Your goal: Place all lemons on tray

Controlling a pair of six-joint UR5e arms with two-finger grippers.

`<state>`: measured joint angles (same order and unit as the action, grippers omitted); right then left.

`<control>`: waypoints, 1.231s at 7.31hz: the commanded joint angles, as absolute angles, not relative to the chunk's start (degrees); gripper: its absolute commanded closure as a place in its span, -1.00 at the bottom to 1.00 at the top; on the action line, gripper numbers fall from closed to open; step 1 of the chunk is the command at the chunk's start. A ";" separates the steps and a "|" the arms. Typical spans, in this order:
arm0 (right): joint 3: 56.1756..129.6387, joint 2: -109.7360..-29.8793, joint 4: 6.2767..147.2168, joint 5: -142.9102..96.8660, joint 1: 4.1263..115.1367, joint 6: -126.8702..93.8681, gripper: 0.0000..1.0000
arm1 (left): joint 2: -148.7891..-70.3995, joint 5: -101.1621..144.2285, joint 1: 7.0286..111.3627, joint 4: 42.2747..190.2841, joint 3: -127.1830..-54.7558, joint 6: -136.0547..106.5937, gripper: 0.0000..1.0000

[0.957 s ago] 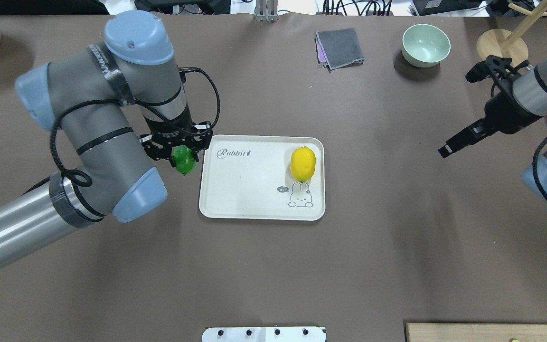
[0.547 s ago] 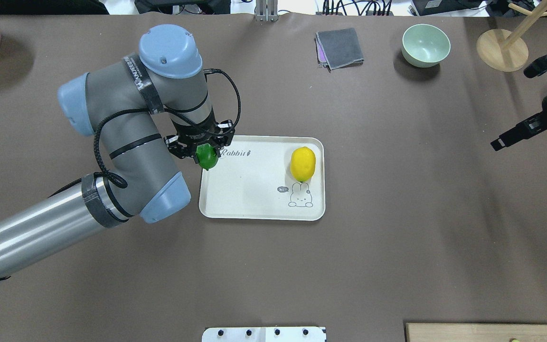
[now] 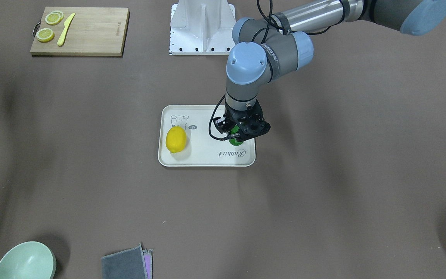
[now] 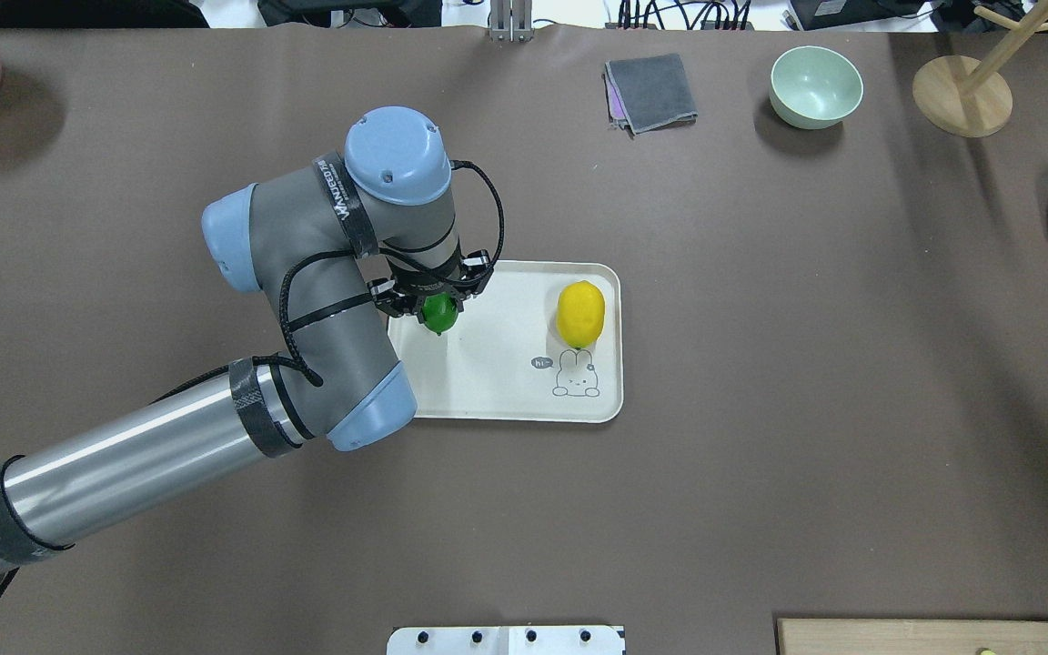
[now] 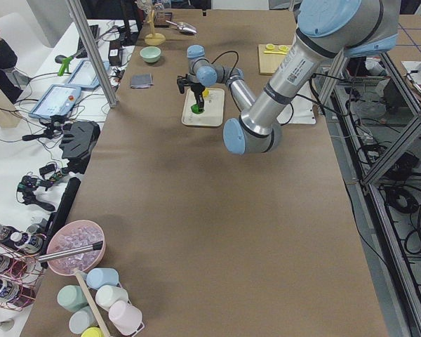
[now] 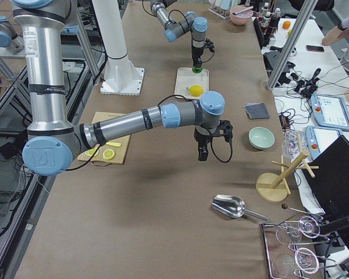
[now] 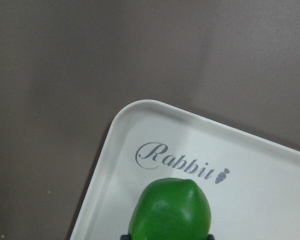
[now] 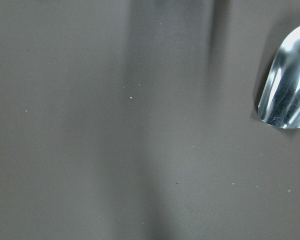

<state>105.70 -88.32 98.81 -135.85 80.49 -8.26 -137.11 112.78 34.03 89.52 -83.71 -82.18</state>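
A brown worktop (image 4: pixel 760 473) seen from above, with a cream-white rectangular tray (image 4: pixel 497 387) near its middle. The robot's left arm reaches in from the left side of the overhead view and bends down over the tray's far-left corner. Its left end effector (image 4: pixel 438 305) points downward and pinches a small dark green lemon (image 4: pixel 439 316) between its two fingers. The wrist camera shows this green lemon over the tray's inside, just beside the grey "Rabbit" script (image 7: pixel 180 165). Whether the fruit touches the tray's surface cannot be told.

A bright yellow lemon (image 4: pixel 580 313) lies on the tray near its right-hand edge, just beyond a small animal drawing (image 4: pixel 576 375), well apart from the green one.

The right arm shows clearly only in one side view. Its right end effector (image 6: pixel 202 154) hangs pointing down above bare worktop, and whether its fingers are spread or pressed together cannot be told. A shiny metal scoop (image 8: pixel 285 90) lies at the edge of its wrist camera's view.

Farther off on the worktop sit a pale green bowl (image 4: pixel 815 86), a folded grey cloth (image 4: pixel 649 93), and a wooden cutting board (image 3: pixel 87 33) carrying lemon slices (image 3: pixel 45 35) and a yellow knife (image 3: pixel 66 28).
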 commanded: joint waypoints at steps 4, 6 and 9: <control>101.62 -91.31 101.87 -135.44 89.73 -1.25 -0.96 | -136.76 111.62 31.64 92.20 -82.53 -84.47 -0.95; 97.92 -92.54 95.65 -135.18 89.82 -1.05 -0.94 | -136.76 111.97 31.82 91.15 -84.10 -84.29 -0.96; 97.91 -93.34 95.36 -134.38 89.82 -1.41 -0.98 | -133.44 112.15 34.09 77.84 -95.92 -76.78 -0.96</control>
